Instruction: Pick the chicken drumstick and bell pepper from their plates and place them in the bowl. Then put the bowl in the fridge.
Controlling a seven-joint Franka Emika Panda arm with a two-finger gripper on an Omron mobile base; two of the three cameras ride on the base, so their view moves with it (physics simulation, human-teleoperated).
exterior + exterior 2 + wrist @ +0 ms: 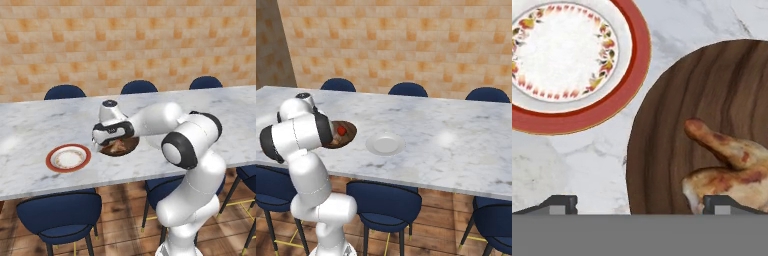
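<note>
Jaws: my gripper (637, 202) spread wide, holding nothing
Food: drumstick (729, 172) and pepper (342, 130) lie in the bowl (677, 110)
Next: straddle the bowl's near rim squarely, clamp firmly, lift level

White marble bench (587, 165) carries red-rimmed plate (632, 75) beyond the left finger, wooden bowl (677, 125) under the right finger, plain white plate (385, 144) apart.

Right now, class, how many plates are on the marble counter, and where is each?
2. The red-rimmed plate lies left of the wooden bowl; the plain white plate lies on its other side. Both are empty.
</note>
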